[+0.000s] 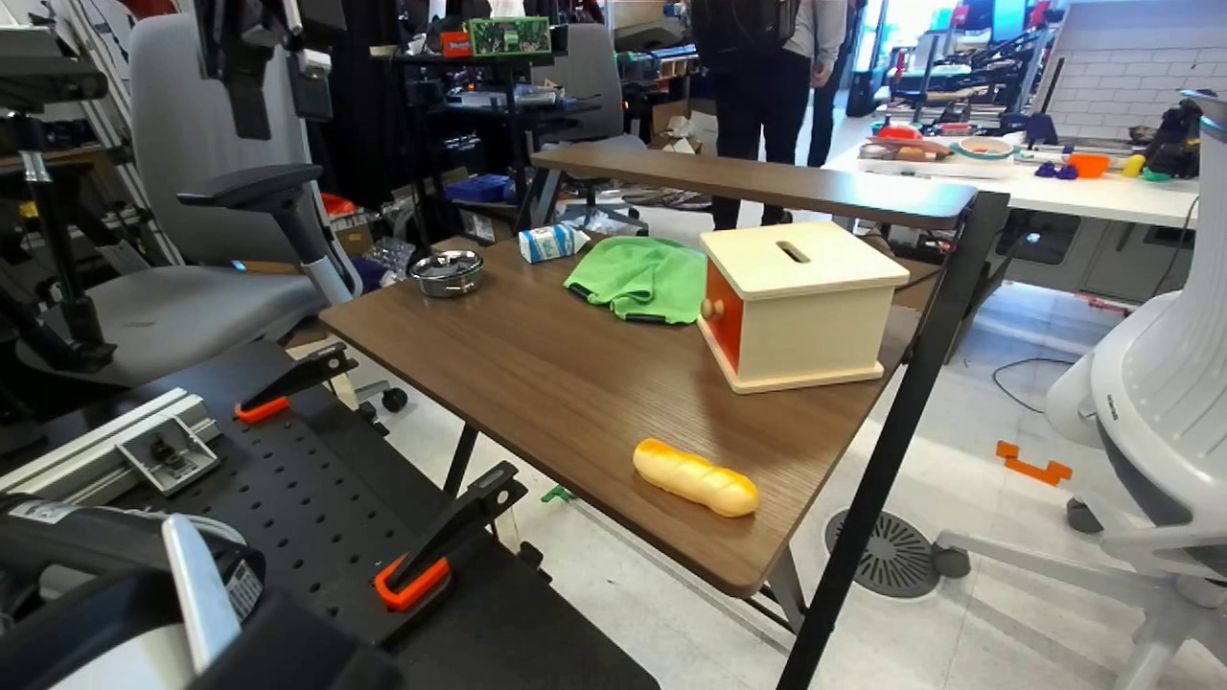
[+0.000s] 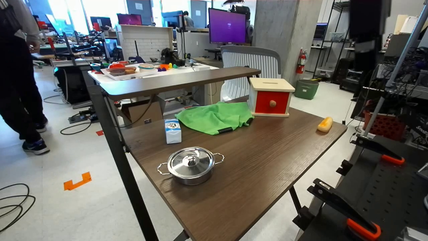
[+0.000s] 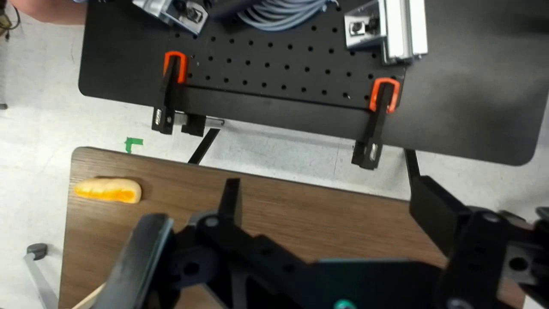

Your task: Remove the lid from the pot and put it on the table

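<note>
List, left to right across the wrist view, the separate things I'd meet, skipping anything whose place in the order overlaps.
Elongated cream-and-yellow bread roll, black bar-shaped clamp with an orange rim, coiled thin grey cable, second black bar-shaped clamp with an orange rim.

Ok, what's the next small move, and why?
Probably carry the gripper across until it hangs above the knob on the lid, before lowering. The lid sits on the pot, knob upward, in an exterior view; the wrist view shows no pot, and the jaws stand apart, holding nothing.
</note>
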Available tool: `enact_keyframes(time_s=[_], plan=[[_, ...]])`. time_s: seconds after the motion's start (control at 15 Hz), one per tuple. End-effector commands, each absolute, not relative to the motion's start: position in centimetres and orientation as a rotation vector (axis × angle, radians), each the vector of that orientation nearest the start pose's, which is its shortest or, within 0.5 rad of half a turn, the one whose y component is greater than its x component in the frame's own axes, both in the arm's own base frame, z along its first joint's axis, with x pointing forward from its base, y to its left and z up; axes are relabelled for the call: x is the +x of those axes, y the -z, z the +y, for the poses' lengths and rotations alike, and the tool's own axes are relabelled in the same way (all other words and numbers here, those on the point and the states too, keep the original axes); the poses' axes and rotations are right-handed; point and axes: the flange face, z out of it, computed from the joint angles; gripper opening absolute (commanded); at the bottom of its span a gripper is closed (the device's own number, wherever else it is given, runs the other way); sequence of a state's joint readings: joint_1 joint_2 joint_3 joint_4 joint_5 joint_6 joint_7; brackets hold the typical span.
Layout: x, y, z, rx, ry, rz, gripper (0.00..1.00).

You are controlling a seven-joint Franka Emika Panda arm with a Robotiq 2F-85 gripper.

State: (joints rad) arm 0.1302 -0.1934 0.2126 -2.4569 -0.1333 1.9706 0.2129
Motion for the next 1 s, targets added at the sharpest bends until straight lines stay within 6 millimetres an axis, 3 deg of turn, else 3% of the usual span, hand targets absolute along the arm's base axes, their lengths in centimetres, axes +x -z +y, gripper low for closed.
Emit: enact_keyframes(time_s=[0.0,0.4,0.6,0.93], plan=[[43.4,-34.1,16.6,-3.285,-0.282,-0.235,1.0],[46.6,-31.4,22.2,-3.225,-0.094,-0.174,1.0],[47.0,-29.7,25.4,-3.235,-0.02,-0.158,1.0],[47.4,-27.3,29.0,-3.264,0.066,-0.125,1.0]])
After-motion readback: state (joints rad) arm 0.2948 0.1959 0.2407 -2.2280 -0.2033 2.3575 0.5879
